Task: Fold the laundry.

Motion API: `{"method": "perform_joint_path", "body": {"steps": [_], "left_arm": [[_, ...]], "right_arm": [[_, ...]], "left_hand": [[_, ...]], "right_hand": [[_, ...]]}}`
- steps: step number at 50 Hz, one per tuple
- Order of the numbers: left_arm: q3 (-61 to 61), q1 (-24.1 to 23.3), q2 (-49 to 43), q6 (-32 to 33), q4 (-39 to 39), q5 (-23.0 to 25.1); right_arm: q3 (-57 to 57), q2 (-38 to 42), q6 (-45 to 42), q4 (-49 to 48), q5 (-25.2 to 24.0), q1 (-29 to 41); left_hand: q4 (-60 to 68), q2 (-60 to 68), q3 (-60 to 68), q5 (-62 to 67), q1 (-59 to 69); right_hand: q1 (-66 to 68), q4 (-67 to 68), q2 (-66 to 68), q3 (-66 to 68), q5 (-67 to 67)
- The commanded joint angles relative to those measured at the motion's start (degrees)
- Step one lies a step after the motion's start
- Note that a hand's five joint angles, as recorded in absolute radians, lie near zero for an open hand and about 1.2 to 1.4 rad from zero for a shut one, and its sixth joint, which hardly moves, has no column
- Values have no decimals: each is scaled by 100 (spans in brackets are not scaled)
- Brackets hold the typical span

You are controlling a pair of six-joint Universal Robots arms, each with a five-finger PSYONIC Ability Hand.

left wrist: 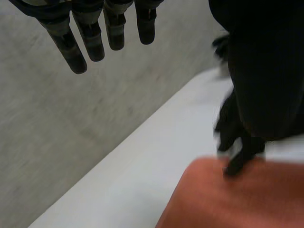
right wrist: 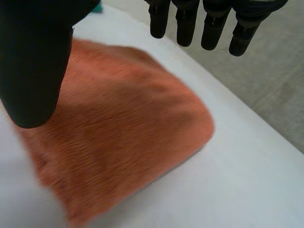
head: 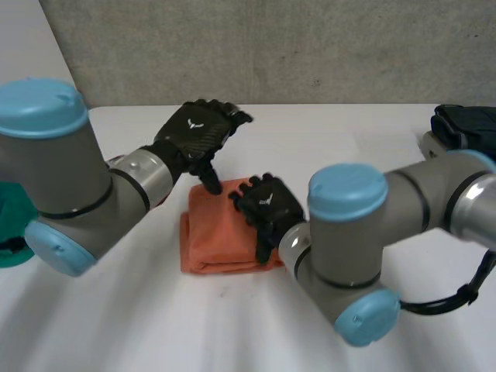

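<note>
— Starting at our left: where is the left hand (head: pixel 200 130)?

— It is up over the far edge of the folded orange terry towel (head: pixel 217 236). In its wrist view its fingers (left wrist: pixel 80 45) are straight and spread, clear of everything. Only the thumb points down, and its tip hangs well above the towel (left wrist: pixel 237 199) near that far edge. It pinches nothing.

— And the towel itself?

— It lies on the white table (head: pixel 116 318) about midway between our two arms, well in from every edge. It looks almost square to us, with layered folds showing along the near edge, so we see no clear long axis.

— Then the right hand (head: pixel 267 208)?

— It is low over the towel's right side, nearer the right edge than the middle. In its wrist view the fingers (right wrist: pixel 190 26) are straight and the thumb is held out above the towel (right wrist: pixel 118 128). That hand is open too and grips nothing.

— So what does the next move turn on?

— We judge the right hand the nearer one, since the cloth lies directly under its palm. The left hand does not touch it, held well above the far edge. To fold again, each hand would first need to close on an edge.
</note>
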Motion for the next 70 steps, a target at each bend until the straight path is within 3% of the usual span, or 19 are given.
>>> {"method": "perform_joint_path", "body": {"steps": [1, 11, 29, 32, 33, 37, 53, 56, 70], "left_arm": [[67, 196, 27, -704, -49, 1418], [67, 205, 27, -801, -58, 1674], [436, 135, 27, -819, -84, 1718], [489, 126, 18, -819, -119, 1718], [498, 117, 18, -819, -119, 1718], [507, 117, 18, -819, -119, 1718], [595, 205, 167, -933, -128, 1709], [604, 214, 237, -1073, -128, 1718], [507, 240, 238, -1241, -119, 1718]], "right_arm": [[78, 484, -215, -301, 188, 101], [-10, 792, -540, -1118, 188, 102], [-274, 1074, -681, -1268, 170, 93], [-318, 1126, -673, -1339, 153, 101], [-353, 1170, -673, -1409, 153, 93], [-546, 1258, -664, -1506, 196, 93], [-810, 529, -646, -1471, 100, -627], [-837, 502, -638, -1348, -49, -742], [-696, 1012, -646, -882, -155, -891]], "left_hand": [[-95, -117, -160, -216, 0], [-95, -117, -160, -216, 0], [-44, -66, -109, -166, 50], [-44, -66, -109, -166, 50], [-44, -66, -109, -166, 50], [-44, -66, -109, -166, 50], [-44, -66, -109, -166, 50], [-44, -66, -109, -166, 50], [-61, -83, -126, -183, 33]], "right_hand": [[148, 187, 220, 213, 166], [332, 372, 405, 398, 351], [1728, 1767, 1800, 1794, 1747], [3457, 3497, 3530, 3523, 3476], [4844, 4883, 4916, 4909, 4862], [6700, 6740, 6773, 6766, 6719], [6702, 6742, 6775, 6768, 6721], [3592, 3631, 3664, 3657, 3610], [2368, 2408, 2441, 2434, 2387]]}}
